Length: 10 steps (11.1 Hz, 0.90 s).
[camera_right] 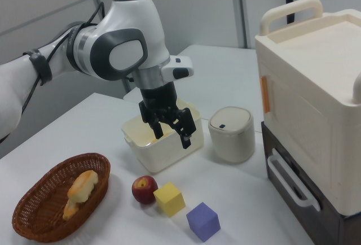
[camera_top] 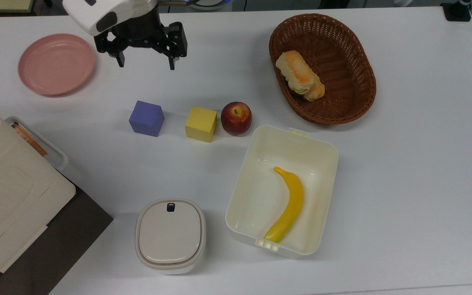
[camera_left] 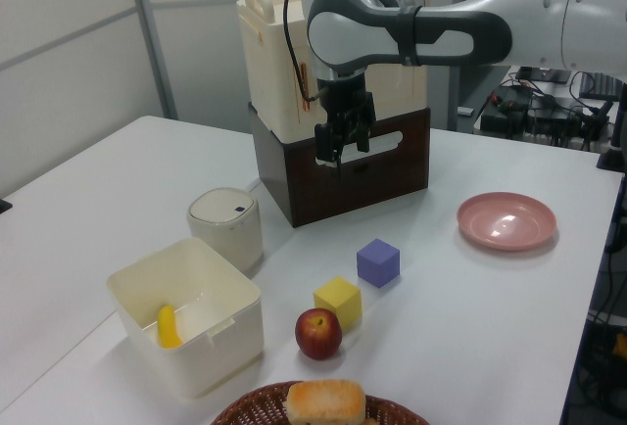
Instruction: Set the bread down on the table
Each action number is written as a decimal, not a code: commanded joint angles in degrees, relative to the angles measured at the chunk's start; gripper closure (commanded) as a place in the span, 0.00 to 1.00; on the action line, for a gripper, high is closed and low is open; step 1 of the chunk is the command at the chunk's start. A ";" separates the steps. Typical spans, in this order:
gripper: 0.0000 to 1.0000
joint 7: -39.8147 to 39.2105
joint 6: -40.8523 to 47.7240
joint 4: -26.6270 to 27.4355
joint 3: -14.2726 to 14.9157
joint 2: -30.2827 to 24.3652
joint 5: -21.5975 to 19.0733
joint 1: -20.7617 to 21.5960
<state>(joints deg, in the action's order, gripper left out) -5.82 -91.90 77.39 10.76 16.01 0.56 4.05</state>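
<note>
Hovering above the counter (camera_top: 404, 172), your claw (camera_top: 146, 64) is spread wide and empty; the bread (camera_top: 296, 72) lies in the wicker basket (camera_top: 359, 61), well apart.

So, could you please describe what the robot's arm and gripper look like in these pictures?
The arm has rounded glossy white shells with grey joint covers and dark bands where segments meet. A black cable loops along the wrist. The gripper is black and angular, with two slim black fingers, mounted under a white wrist housing with a dark oval inset.
</note>
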 commanded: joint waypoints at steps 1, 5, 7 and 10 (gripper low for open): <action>0.00 -0.24 -0.83 1.98 0.14 -1.25 -0.21 0.60; 0.00 -0.33 -0.83 2.06 0.14 -1.16 -0.12 1.13; 0.00 -0.33 -0.66 2.06 0.14 -1.16 -0.12 1.13; 0.00 -0.33 -0.65 2.06 0.14 -1.16 -0.12 1.13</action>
<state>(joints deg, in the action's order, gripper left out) -5.82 -91.90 77.50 10.63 16.11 0.56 4.66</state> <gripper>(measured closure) 0.000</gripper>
